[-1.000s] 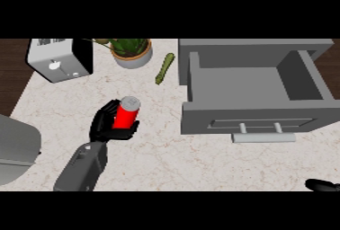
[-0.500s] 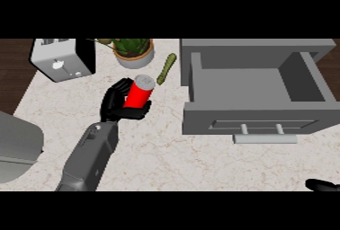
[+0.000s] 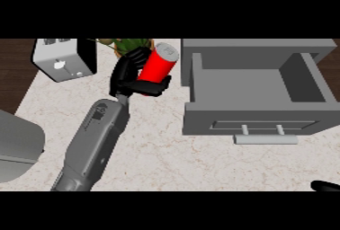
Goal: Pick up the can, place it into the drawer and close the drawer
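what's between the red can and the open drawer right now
Nothing lies between them. In the head view the can, held in the left hand, sits just left of the drawer, with only a narrow strip of bare counter in between.

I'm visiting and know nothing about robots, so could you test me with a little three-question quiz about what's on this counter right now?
1. True or false: the red can is already inside the drawer.
2. Which hand has its fingers curled round the can? A) left hand B) right hand C) neither
3. Fill in: the drawer stands ____, its handle facing the robot.

Key:
1. False. The can is held up to the left of the drawer, in front of the potted plant.
2. A. Only a bit of the right hand shows at the lower right edge.
3. open
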You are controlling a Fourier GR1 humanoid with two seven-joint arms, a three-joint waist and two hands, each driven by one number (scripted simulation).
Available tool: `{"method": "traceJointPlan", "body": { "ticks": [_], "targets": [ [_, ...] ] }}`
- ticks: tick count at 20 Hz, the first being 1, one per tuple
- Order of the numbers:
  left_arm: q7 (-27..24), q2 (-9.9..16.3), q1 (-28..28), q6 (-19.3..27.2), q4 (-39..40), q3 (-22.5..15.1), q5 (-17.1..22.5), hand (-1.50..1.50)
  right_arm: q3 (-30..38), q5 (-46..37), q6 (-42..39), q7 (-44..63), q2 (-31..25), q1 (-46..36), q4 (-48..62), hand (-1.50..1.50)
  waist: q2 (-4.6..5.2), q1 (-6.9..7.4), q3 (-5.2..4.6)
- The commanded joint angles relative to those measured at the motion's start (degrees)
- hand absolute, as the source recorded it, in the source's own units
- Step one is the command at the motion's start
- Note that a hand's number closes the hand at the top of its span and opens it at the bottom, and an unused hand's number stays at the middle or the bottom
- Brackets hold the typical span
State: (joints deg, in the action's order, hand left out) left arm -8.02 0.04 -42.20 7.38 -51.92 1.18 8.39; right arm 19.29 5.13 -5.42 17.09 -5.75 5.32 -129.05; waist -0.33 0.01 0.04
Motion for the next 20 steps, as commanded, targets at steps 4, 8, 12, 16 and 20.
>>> {"method": "traceJointPlan", "body": {
  "ticks": [4,8,12,16,20],
  "targets": [
    [11.7,0.3,-11.6,7.1,-3.6,-2.7,1.2,1.50,-0.5,1.2,0.8,4.6,0.0,-0.1,-4.3,-1.50,0.24,-0.60,-0.04],
    [17.4,0.0,-15.5,11.8,-5.8,-8.0,2.4,1.50,-1.6,-1.6,0.5,0.7,1.8,2.2,-3.7,-1.50,0.25,-0.94,-0.02],
    [20.5,0.0,-22.1,12.9,-3.1,-8.4,2.0,1.50,-0.6,-2.1,1.5,0.1,-1.5,-6.6,5.6,-1.50,0.44,-0.43,-0.01],
    [19.1,0.0,-29.7,16.2,6.2,-8.9,4.7,1.50,0.0,-0.3,1.3,1.9,-1.1,-4.4,1.0,-1.50,0.61,-1.82,0.00],
    [19.1,0.0,-35.4,16.7,10.8,-9.3,7.1,1.50,-0.9,-1.1,1.6,3.4,-0.7,-3.4,-2.3,-1.50,0.63,-2.19,0.00]
  ]
}}
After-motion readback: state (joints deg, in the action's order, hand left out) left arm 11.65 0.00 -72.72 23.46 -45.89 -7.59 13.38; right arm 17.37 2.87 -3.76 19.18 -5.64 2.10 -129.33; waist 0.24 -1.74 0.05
